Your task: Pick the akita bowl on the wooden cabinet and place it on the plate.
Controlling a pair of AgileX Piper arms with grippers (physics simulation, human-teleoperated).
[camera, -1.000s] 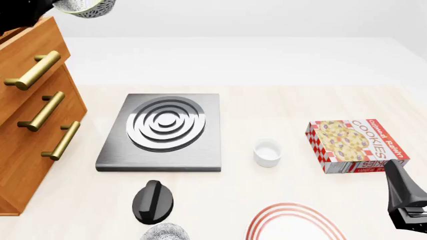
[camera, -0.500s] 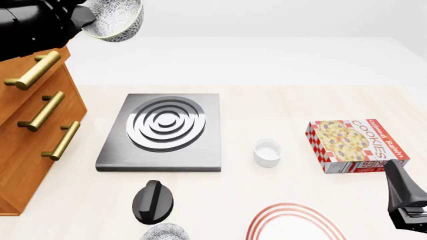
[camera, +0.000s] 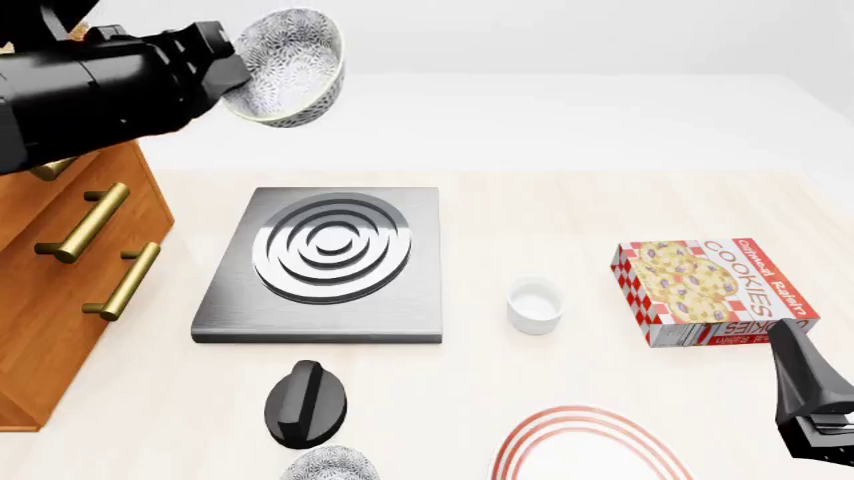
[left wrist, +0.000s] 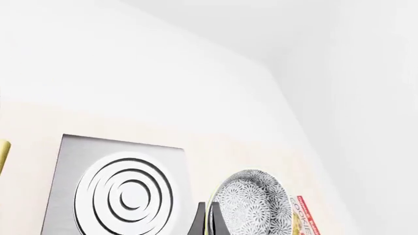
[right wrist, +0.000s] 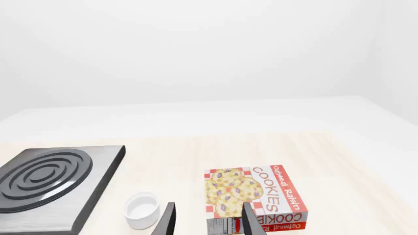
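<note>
2 speckled bowls show in the front view: the akita bowl is held in the air, tilted on its side, by the left claw, which is clamped on its rim, above the far left of the tabletop and just off the top of the wooden cabinet. the second speckled bowl sits at the near edge, just beside a black knob-shaped thing. in the left wrist view the akita bowl stands on edge against the dark fingertips, with the grey stove plate below. the plate with red rings lies at the near edge, bare, well apart from the held bowl. between them sit the stove plate and a small white cup, with a cookie box off to the right. the right claw hangs low near the box, its fingers parted with nothing between them.
</note>
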